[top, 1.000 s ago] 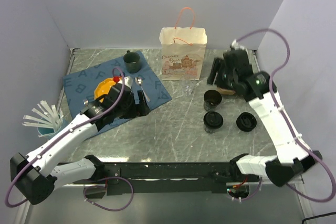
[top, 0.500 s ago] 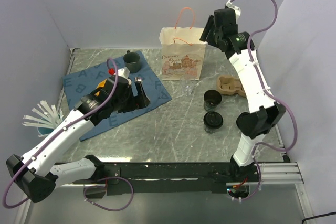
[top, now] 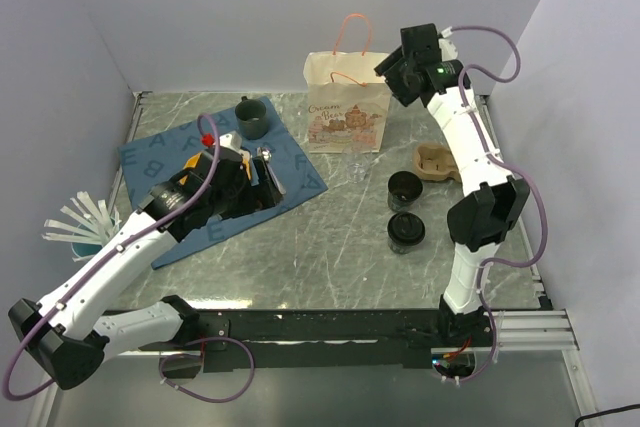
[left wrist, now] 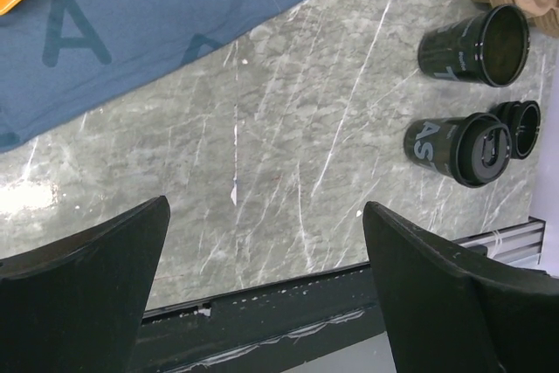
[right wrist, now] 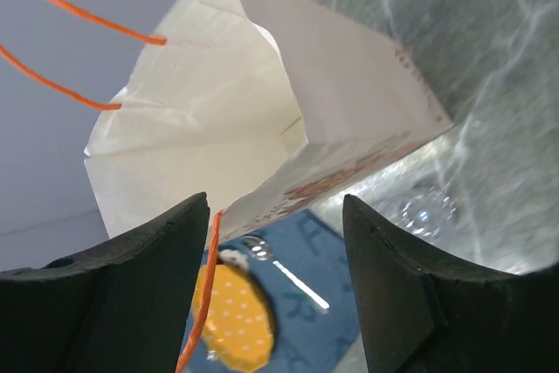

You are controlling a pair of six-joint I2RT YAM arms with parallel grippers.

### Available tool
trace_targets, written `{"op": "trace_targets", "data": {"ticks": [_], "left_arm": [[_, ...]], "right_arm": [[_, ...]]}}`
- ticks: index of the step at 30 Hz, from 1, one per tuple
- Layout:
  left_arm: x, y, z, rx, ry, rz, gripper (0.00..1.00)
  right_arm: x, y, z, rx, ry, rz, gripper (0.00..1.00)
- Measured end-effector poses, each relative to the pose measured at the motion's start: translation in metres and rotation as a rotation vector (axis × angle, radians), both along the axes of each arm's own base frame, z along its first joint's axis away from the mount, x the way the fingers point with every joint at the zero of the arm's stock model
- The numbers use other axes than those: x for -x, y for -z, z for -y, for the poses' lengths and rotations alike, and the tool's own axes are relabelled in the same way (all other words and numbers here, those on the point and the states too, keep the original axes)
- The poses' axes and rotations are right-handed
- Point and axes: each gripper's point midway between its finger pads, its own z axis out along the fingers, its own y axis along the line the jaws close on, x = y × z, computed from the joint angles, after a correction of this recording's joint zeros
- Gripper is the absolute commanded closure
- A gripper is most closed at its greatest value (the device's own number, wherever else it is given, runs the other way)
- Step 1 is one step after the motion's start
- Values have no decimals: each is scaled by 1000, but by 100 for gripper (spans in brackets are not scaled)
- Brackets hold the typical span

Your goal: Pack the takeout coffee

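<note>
An open dark cup (top: 405, 189) and a dark cup with a black lid (top: 406, 231) stand on the marble, right of centre. Both show in the left wrist view, the open one (left wrist: 476, 45) and the lidded one (left wrist: 458, 148), with a loose black lid (left wrist: 521, 128) beside the lidded one. The brown pulp tray (top: 437, 162) lies empty behind them. A cream paper bag (top: 348, 102) with orange handles stands open at the back. My right gripper (top: 392, 65) is open and empty, high beside the bag's top right (right wrist: 244, 111). My left gripper (top: 268, 185) is open and empty above the blue mat's edge.
A blue lettered mat (top: 160, 152) holds an orange plate (top: 195, 169), a spoon (top: 268, 159) and a dark green mug (top: 250, 117). A clear glass (top: 357, 169) stands in front of the bag. A cup of white sticks (top: 85, 227) is at the far left.
My right arm has swung from over the pulp tray up and left to the bag's top right corner. My left gripper has shifted slightly over the mat.
</note>
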Motion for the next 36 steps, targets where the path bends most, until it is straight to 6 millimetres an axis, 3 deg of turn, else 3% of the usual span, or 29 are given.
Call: {"op": "trace_targets", "data": {"ticks": [7, 14, 22, 36], "left_arm": [[3, 5, -5, -27, -4, -16, 1], [4, 7, -10, -58, -1, -12, 2], [2, 7, -14, -90, 8, 6, 3], [-4, 8, -13, -105, 15, 23, 4]], "right_arm": [[-4, 27, -13, -167, 96, -76, 34], [-16, 47, -20, -217, 127, -109, 70], [-23, 37, -26, -272, 108, -74, 98], [-38, 15, -29, -321, -60, 10, 100]]}}
